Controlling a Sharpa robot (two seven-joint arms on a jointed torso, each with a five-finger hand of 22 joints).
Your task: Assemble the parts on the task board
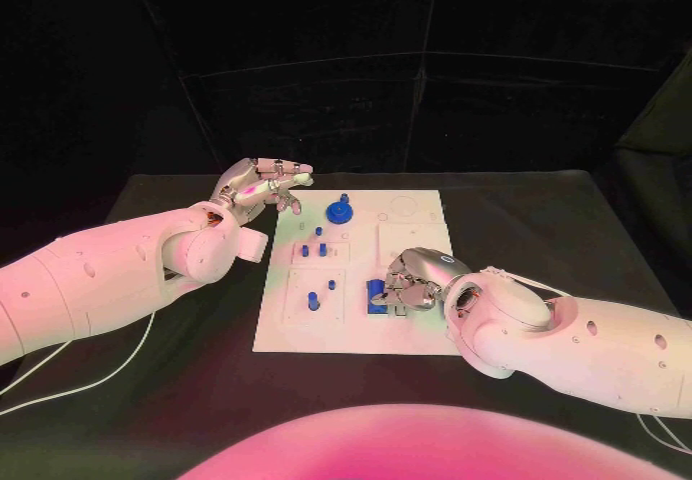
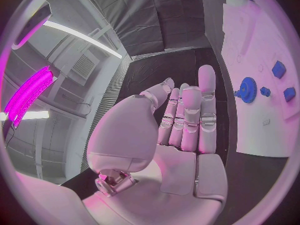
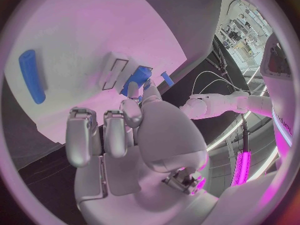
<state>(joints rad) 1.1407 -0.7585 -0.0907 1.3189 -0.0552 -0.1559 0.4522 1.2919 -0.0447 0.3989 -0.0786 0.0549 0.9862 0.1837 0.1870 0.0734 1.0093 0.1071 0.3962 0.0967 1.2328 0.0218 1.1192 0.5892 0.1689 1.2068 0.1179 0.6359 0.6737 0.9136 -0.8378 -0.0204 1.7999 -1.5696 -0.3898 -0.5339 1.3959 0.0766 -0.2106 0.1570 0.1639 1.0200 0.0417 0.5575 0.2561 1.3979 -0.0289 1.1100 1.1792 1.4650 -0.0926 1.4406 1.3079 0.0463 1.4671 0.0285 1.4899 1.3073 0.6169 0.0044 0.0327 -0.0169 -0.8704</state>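
My right hand (image 1: pixel 415 280) sits nearest, low over the near right part of the task board (image 1: pixel 418 335), its fingers curled onto a blue part (image 1: pixel 376 293) at the inner side of the hand. In the right wrist view the fingertips (image 3: pixel 132 106) close on that blue part (image 3: pixel 139 78) beside a rectangular slot (image 3: pixel 113 71) — I judge it pinched, its long axis running roughly along the slot's own length, the slot just beyond the fingertips. A second, longer blue bar (image 3: pixel 31 75) lies well apart on the board.

Further out, short blue pegs (image 1: pixel 320 248) stand in the middle of the board. Beyond them a blue gear (image 1: pixel 340 211) stands at the far side.

My left hand (image 1: pixel 264 186) hovers off the board's far left corner, fingers straight and side by side, holding nothing. The right hand is plainly the nearer to the slot.
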